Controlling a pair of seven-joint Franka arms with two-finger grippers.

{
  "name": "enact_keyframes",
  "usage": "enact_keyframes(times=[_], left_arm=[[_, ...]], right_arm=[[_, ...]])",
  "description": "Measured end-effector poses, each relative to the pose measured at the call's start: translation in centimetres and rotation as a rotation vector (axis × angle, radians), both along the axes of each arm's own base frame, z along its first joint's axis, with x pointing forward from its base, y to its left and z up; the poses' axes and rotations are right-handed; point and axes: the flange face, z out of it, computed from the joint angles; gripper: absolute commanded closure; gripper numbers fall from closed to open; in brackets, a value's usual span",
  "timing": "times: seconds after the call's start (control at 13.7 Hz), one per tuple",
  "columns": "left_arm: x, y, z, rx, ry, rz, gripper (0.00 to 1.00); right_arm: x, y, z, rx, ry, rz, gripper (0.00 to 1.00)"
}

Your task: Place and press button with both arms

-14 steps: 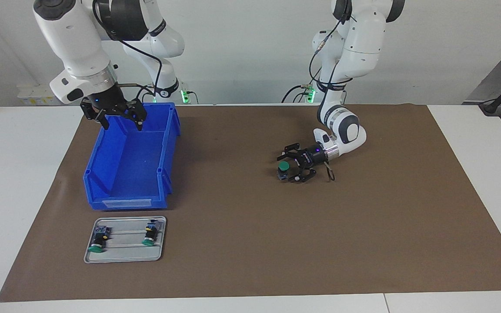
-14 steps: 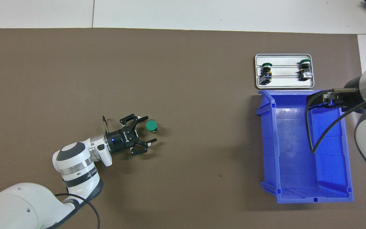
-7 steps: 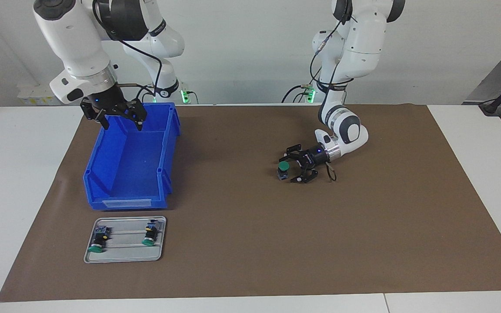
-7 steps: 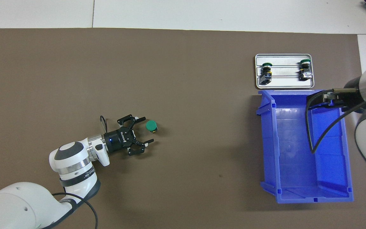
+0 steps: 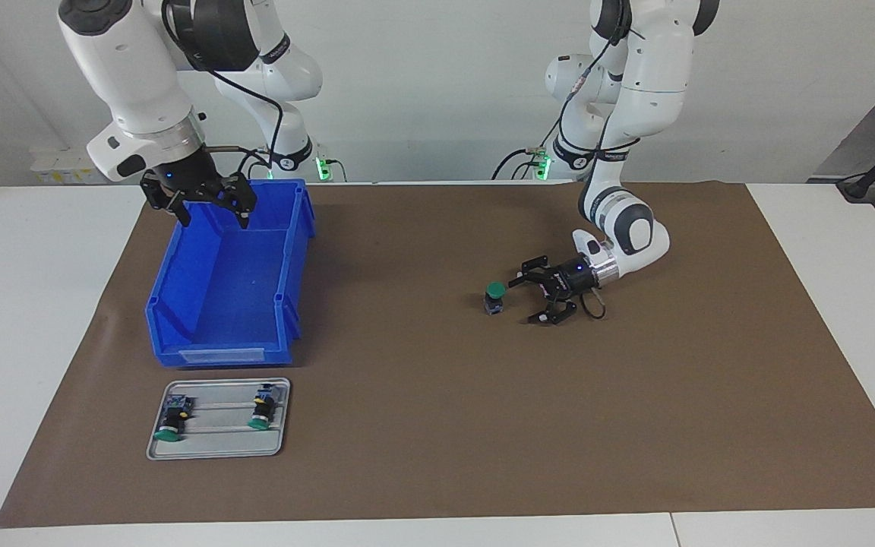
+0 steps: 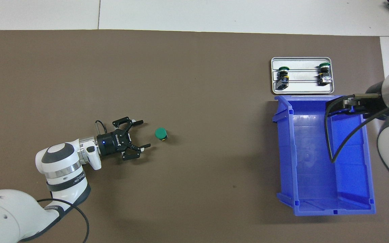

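One button (image 5: 494, 296) stands upright on the brown mat, green cap up; it also shows in the overhead view (image 6: 161, 133). My left gripper (image 5: 522, 301) is open and empty, low over the mat beside the button toward the left arm's end, fingers pointing at it with a small gap; the overhead view (image 6: 145, 133) shows that gap. My right gripper (image 5: 213, 216) is open and empty, held over the tray-side half of the blue bin (image 5: 225, 351), and waits there. It is partly in view overhead (image 6: 349, 101).
The blue bin (image 6: 284, 158) stands toward the right arm's end. A grey tray (image 5: 217, 448) lies just farther from the robots and holds two more buttons (image 5: 172, 419) (image 5: 261, 409) on their sides. The tray (image 6: 302, 88) also shows overhead.
My left gripper has drawn back from the button toward the left arm's end, leaving it standing alone on the mat. The right arm has not moved.
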Motion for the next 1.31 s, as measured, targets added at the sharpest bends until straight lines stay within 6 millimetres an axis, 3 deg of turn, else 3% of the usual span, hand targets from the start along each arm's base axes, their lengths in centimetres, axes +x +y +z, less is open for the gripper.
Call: enact_keyframes(times=[0.15, 0.58, 0.87, 1.02, 1.31], left_arm=[[1.7, 0.4, 1.9, -0.01, 0.046, -0.006, 0.02], [7.1, -0.4, 11.8, 0.039, 0.228, -0.081, 0.02], [9.5, -0.6, 18.8, 0.196, 0.407, -0.091, 0.02], [10.2, -0.5, 22.6, 0.298, 0.484, -0.055, 0.02], [9.3, 1.4, 27.5, 0.46, 0.597, 0.032, 0.02]], right_arm=[[0.0, 0.0, 0.0, 0.0, 0.0, 0.0, 0.0], [0.0, 0.0, 0.0, 0.0, 0.0, 0.0, 0.0], [0.0, 0.0, 0.0, 0.0, 0.0, 0.0, 0.0], [0.0, 0.0, 0.0, 0.0, 0.0, 0.0, 0.0], [0.0, 0.0, 0.0, 0.0, 0.0, 0.0, 0.0]])
